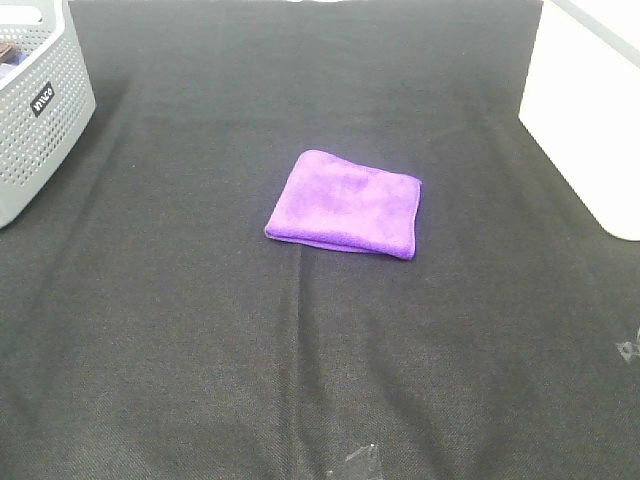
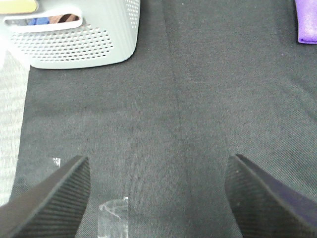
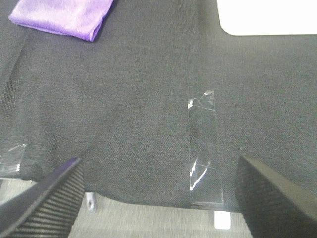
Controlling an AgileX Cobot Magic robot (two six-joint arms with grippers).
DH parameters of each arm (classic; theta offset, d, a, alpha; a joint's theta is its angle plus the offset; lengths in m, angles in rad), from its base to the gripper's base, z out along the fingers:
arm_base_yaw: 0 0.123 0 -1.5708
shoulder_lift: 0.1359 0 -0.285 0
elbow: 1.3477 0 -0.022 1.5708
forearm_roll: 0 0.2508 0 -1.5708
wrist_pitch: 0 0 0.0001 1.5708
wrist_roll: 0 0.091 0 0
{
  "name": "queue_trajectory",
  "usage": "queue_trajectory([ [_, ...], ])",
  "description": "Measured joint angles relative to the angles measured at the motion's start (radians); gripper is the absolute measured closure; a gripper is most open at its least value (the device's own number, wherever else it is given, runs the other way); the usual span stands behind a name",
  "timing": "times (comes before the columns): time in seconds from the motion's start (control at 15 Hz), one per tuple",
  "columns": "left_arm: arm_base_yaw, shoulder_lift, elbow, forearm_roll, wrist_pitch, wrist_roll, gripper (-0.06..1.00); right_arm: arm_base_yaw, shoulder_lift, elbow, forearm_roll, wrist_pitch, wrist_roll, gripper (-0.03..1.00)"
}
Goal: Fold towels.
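Observation:
The purple towel [image 1: 345, 203] lies folded into a small rectangle on the black cloth near the table's middle. No tag shows. Neither arm appears in the exterior high view. In the left wrist view a corner of the towel [image 2: 307, 22] shows far from my left gripper [image 2: 158, 198], which is open and empty above the black cloth. In the right wrist view the towel [image 3: 64, 16] lies well away from my right gripper [image 3: 158, 198], which is open and empty near the table's front edge.
A grey perforated basket [image 1: 35, 110] stands at the back left; it also shows in the left wrist view [image 2: 79, 37]. A white box [image 1: 590, 120] stands at the back right. Clear tape strips [image 3: 203, 148] hold the black cloth [image 1: 200, 330] at its front edge.

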Motion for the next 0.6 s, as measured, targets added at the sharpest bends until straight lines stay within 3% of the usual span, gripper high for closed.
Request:
queue_trajectory([
  [0.27, 0.000, -0.245, 0.108, 0.002, 0.011, 0.000, 0.23, 0.000, -0.148, 0.093, 0.000, 0.000, 0.000, 0.17],
  [0.6, 0.000, -0.274, 0.117, -0.003, 0.024, -0.003, 0.23, 0.000, -0.149, 0.149, -0.006, -0.103, -0.012, 0.17],
])
